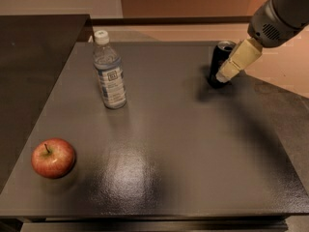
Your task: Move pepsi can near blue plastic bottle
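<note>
Dim warm light; glare on table [131, 174] front-ctr; gripper [225, 76] top right casts soft shadow.

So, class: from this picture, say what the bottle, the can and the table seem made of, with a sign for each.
Bottle: likely clear glossy plastic; you can see through it. Can: probably metal, dark coating, silvery rim. Table: dark, semi-matt, fine grain with a soft glare; material unclear. Gripper, at the can's right side: cream casing, maybe plastic.
</note>
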`<move>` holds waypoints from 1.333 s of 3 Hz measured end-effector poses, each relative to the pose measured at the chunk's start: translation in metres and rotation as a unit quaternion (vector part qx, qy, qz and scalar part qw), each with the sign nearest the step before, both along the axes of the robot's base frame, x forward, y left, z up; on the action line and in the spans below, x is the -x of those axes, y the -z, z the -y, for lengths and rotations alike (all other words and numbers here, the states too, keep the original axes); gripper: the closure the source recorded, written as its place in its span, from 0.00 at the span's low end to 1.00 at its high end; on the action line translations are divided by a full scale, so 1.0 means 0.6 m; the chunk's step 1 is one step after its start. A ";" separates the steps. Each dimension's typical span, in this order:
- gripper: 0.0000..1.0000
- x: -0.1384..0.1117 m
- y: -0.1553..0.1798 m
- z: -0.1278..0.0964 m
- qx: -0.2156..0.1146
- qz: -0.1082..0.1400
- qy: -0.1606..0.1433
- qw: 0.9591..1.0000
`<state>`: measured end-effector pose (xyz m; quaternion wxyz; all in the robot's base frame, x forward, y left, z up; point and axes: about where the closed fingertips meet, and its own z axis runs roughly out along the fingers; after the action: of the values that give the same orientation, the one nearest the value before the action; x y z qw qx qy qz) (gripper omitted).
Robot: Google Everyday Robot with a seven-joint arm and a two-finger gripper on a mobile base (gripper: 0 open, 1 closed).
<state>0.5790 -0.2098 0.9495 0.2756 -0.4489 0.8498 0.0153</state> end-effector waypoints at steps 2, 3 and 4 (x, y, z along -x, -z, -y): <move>0.00 -0.071 0.030 0.022 -0.045 0.004 0.021 0.999; 0.00 -0.083 0.051 0.020 -0.067 -0.006 0.007 0.998; 0.00 -0.092 0.068 0.015 -0.079 -0.012 -0.006 0.997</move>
<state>0.6343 -0.2188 0.9089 0.2998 -0.4305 0.8466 0.0895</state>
